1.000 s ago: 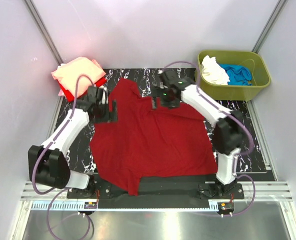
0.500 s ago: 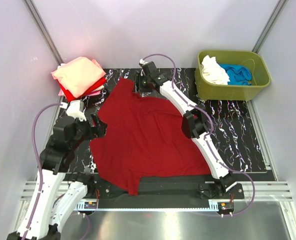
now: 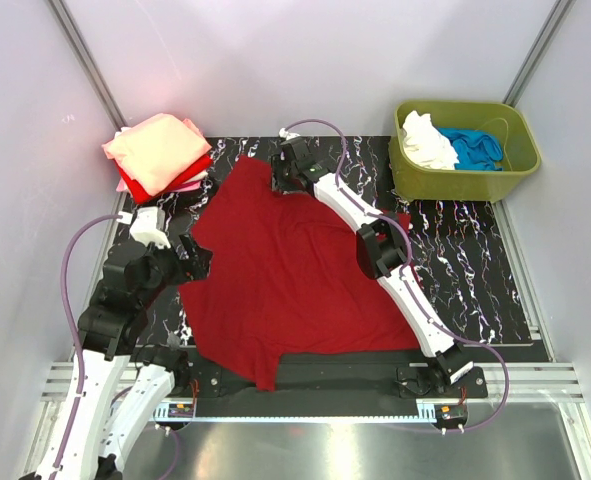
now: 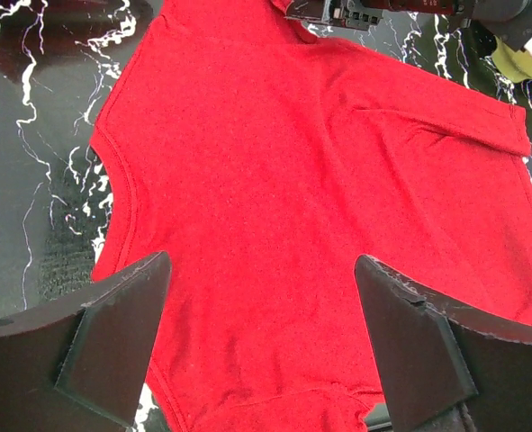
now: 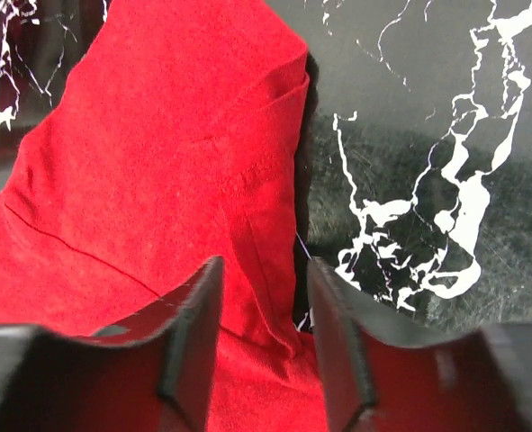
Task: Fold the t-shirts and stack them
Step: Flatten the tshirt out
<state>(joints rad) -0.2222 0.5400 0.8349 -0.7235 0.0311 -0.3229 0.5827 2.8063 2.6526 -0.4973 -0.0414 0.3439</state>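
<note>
Cotton, limp and light, the dark red t-shirt (image 3: 295,270) lies spread on the table (image 3: 465,250); my left gripper (image 4: 261,270) gapes above it, my right gripper (image 5: 264,283) straddles its far hemmed edge, no hold yet, pinch uncertain.

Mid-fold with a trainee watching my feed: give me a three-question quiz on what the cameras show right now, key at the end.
1. True or false: the left end effector is clamped on the dark red t-shirt.
2. What lies on top of the folded stack at the far left? A) salmon-pink t-shirt B) blue t-shirt C) white t-shirt
3. Fill in: the end effector at the shirt's far edge belongs to the ___ arm.

Key: 1 false, its jaws stand wide open above the shirt. 2 A. 3 right: the right end effector straddles the shirt's edge there.
</note>
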